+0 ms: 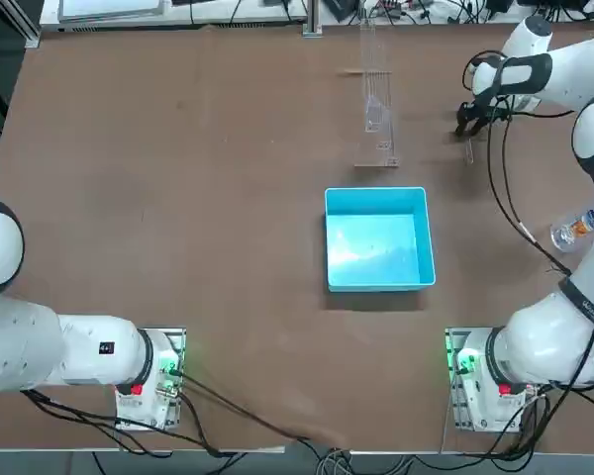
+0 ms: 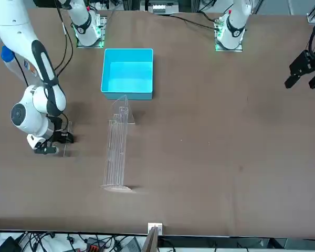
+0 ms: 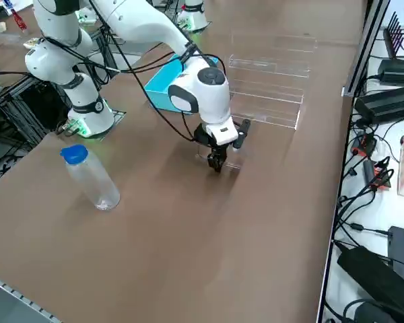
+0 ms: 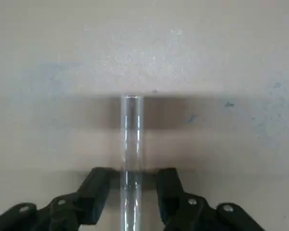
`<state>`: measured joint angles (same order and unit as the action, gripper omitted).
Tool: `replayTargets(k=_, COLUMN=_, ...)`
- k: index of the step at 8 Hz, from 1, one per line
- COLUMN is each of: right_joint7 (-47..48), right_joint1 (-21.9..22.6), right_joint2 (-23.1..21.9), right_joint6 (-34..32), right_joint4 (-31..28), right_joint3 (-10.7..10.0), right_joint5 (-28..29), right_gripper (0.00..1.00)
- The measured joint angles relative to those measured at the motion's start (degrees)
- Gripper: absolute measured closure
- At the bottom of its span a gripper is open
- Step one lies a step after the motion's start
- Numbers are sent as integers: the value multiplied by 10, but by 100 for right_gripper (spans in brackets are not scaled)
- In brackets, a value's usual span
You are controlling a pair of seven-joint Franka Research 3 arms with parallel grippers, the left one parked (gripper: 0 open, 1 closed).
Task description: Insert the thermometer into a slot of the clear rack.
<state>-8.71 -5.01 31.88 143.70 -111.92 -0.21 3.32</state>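
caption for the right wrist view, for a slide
Right gripper low over the brown table, fingers flanking the glass thermometer.

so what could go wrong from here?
1. The right pincer straddles the thermometer near one end, so the thin glass rod may tilt or slip when lifted.
2. The clear rack is see-through with thin walls, so a slot is easy to miss or nudge.

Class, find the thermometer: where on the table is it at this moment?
The thermometer lies between the right gripper's fingers, on the table's far right in the top view, right of the clear rack, beyond the blue bin.
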Motion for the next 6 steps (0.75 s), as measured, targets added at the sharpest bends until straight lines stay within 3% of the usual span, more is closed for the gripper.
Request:
replayTargets(k=3, right_joint7=1, right_joint1=0, right_joint2=0, right_joint6=-1, right_joint4=3, right_joint3=0, right_joint5=0, right_gripper=67)
replayTargets(k=5, right_joint7=1, right_joint1=0, right_joint2=-1, right_joint6=-1, right_joint4=4, right_joint3=0, right_joint5=0, right_gripper=78)
replayTargets(k=6, right_joint7=1, right_joint1=0, right_joint2=-1, right_joint6=-1, right_joint4=4, right_joint3=0, right_joint5=0, right_gripper=78)
